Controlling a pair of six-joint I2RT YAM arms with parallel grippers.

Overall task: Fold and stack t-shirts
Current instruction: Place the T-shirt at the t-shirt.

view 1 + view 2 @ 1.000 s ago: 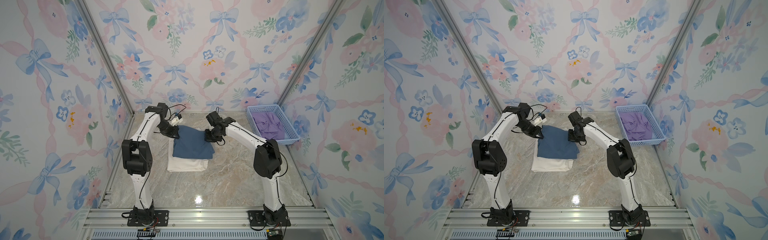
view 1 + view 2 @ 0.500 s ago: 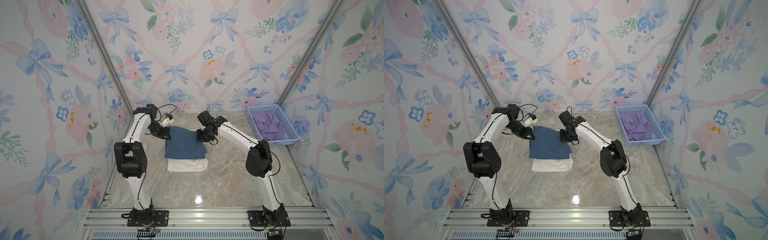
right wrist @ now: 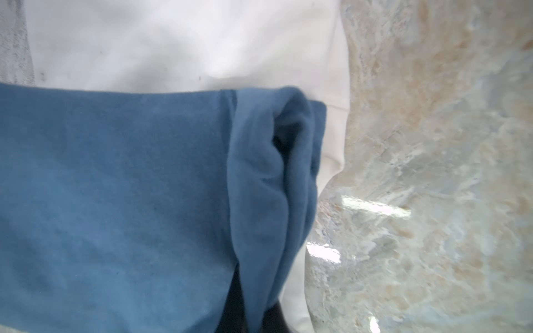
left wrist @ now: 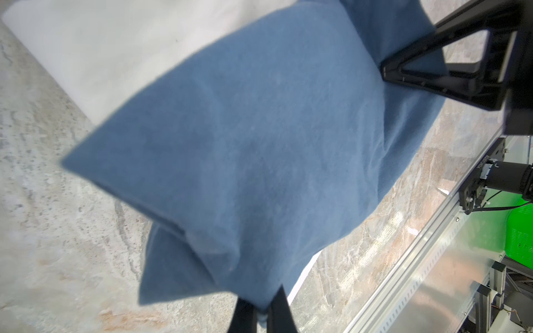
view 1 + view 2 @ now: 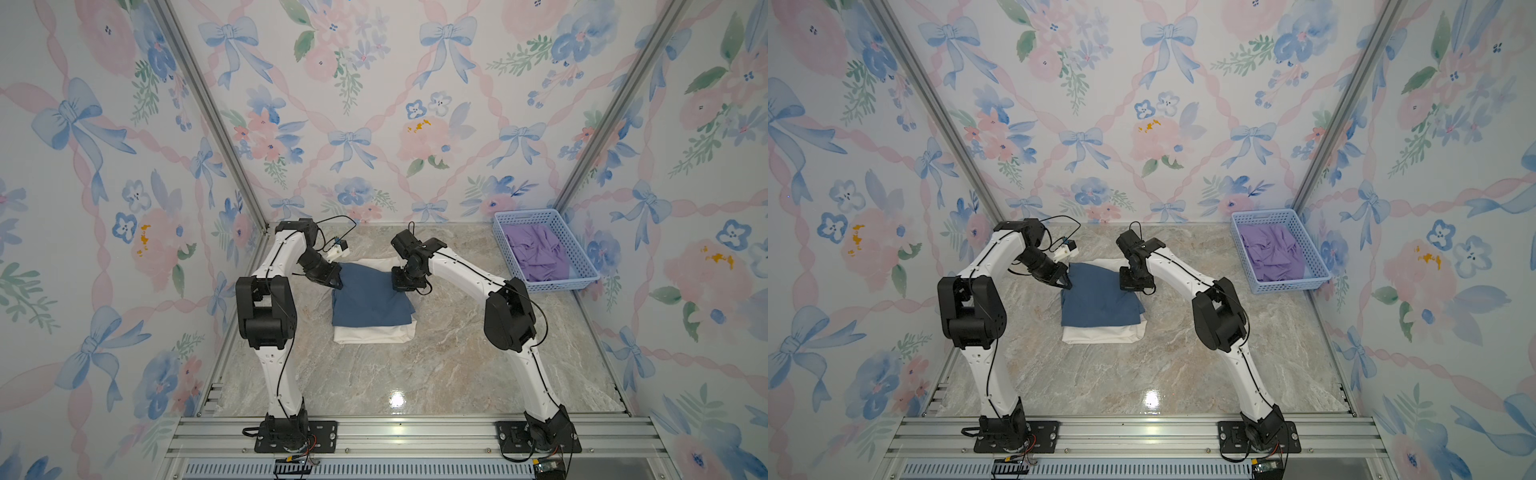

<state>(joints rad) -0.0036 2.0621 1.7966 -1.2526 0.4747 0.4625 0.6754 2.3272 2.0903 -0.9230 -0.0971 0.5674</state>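
Note:
A folded slate-blue t-shirt (image 5: 368, 297) (image 5: 1098, 301) lies over a folded cream-white t-shirt (image 5: 374, 333) (image 5: 1102, 332) in both top views. My left gripper (image 5: 336, 282) (image 4: 261, 312) is shut on the blue shirt's far left corner. My right gripper (image 5: 405, 286) (image 3: 252, 317) is shut on its far right corner, where the cloth bunches. The far edge is lifted slightly off the white shirt, whose far part (image 5: 380, 264) shows behind. The blue cloth (image 4: 245, 144) (image 3: 115, 187) fills only part of both wrist views.
A light-blue basket (image 5: 582, 282) (image 5: 1283, 286) with a purple garment (image 5: 538, 251) stands at the back right of the marble table (image 5: 415, 374). Patterned walls close in three sides. A metal rail (image 5: 395, 432) runs along the front.
Both grippers have carried the blue t-shirt leftward, so it now lies squarely over the white one instead of offset to its right.

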